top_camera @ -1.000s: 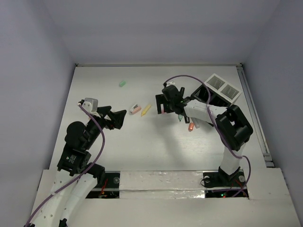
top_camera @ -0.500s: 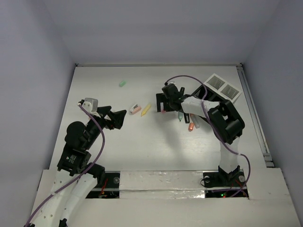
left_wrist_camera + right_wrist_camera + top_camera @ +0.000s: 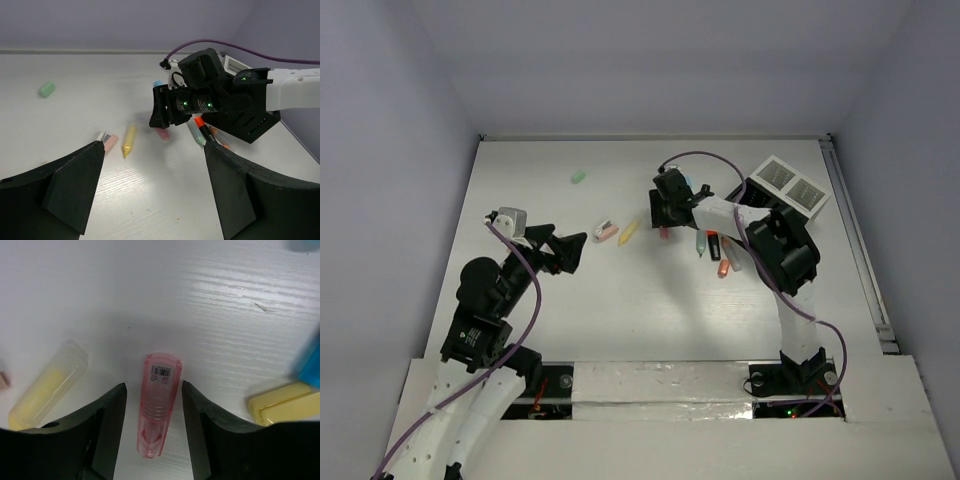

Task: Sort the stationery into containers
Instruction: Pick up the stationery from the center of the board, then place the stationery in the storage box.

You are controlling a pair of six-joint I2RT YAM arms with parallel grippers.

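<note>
Right gripper (image 3: pixel 154 389) straddles the pink marker (image 3: pixel 157 412) in the far half of the table (image 3: pixel 620 310), left of the containers (image 3: pixel 792 182) in the far right corner.
Its jaws stand either side of the barrel, not yet clamped, with a thin gap on one side; the left gripper (image 3: pixel 570 250) hangs spread and empty. The marker looks light, stiff and smooth, and it may roll, so a hold across its ribbed middle seems best.
</note>
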